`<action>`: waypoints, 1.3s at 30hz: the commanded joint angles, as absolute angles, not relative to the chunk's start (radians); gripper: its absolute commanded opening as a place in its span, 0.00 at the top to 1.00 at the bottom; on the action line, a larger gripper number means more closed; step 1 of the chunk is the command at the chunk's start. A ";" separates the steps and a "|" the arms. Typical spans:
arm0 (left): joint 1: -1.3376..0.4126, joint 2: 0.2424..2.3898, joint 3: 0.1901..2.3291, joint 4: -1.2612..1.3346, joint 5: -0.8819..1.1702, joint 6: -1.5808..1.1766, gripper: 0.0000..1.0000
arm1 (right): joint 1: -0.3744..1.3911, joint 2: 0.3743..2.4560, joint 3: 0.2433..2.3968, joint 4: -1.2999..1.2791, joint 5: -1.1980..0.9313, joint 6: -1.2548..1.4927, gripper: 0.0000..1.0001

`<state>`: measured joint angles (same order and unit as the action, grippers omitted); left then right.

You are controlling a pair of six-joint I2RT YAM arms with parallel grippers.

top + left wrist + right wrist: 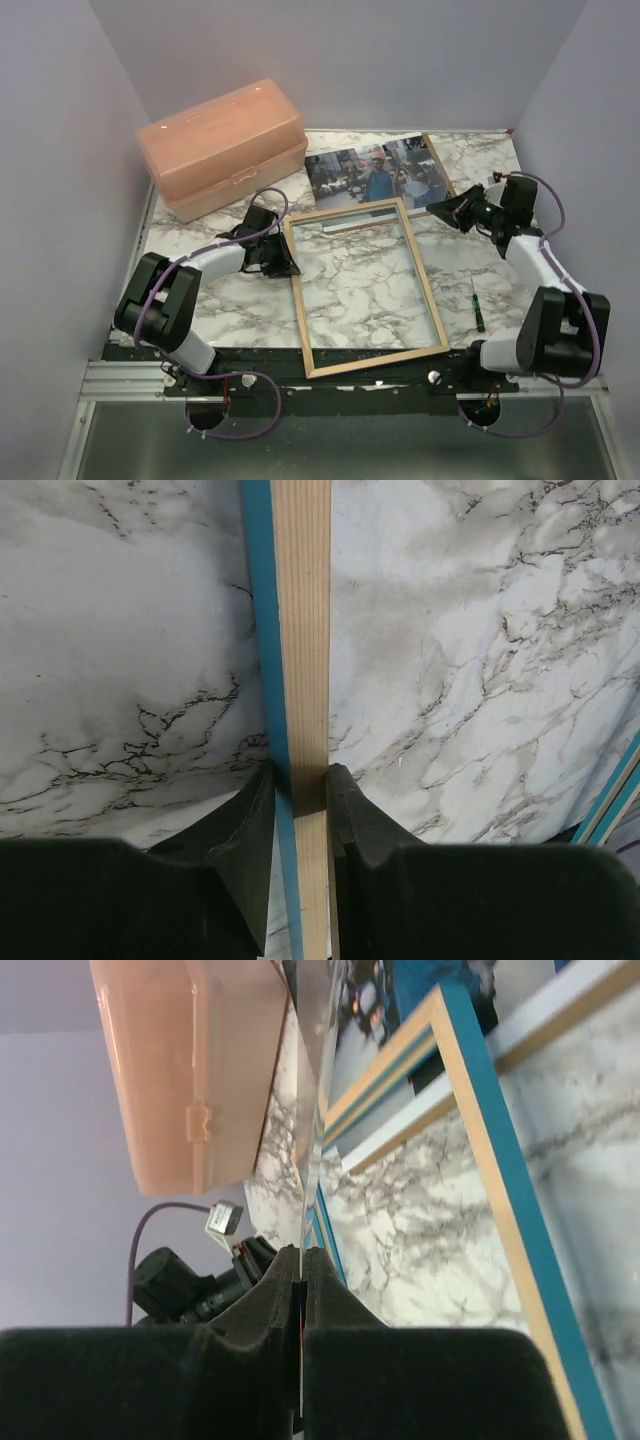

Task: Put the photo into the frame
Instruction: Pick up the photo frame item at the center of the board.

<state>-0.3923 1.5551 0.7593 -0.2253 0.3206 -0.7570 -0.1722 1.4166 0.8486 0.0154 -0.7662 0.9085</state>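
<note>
Left fingers [250,830] pinch the frame's [300,630] left rail, one on each side. Frame lies flat mid-bench [360,290], wood face up, blue showing along the rail's edge. Right fingers [330,1290] are pressed together on a thin sheet [310,1110] seen edge-on; cannot tell what it is. Photo [375,175] is picture-side up just past the frame's far rail, beside the pink box [225,145].

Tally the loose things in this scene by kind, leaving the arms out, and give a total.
Picture frame: 1
Photo: 1
Backing board: 1
Clear sheet: 1
Peach plastic box: 1
Small screwdriver: 1
Total: 6
</note>
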 commanded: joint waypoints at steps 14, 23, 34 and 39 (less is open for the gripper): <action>-0.416 1.444 0.788 -0.254 0.262 -0.835 0.42 | -0.174 0.725 0.396 -0.327 -0.673 0.998 0.98; -0.416 1.297 0.772 -0.328 0.238 -0.844 0.21 | -0.174 0.684 0.401 -0.310 -0.675 1.054 0.98; -0.544 1.235 0.662 -0.006 0.408 -1.092 0.20 | -0.174 0.604 0.385 -0.301 -0.704 1.159 0.98; -0.640 1.299 0.626 0.218 0.391 -1.255 0.23 | -0.174 0.591 0.398 -0.307 -0.713 1.189 0.98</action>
<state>-0.5789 1.2514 0.6601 -0.0334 0.3710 -1.0821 -0.1719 0.6029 0.3878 -0.3084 -0.6819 1.1408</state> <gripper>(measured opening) 0.787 0.030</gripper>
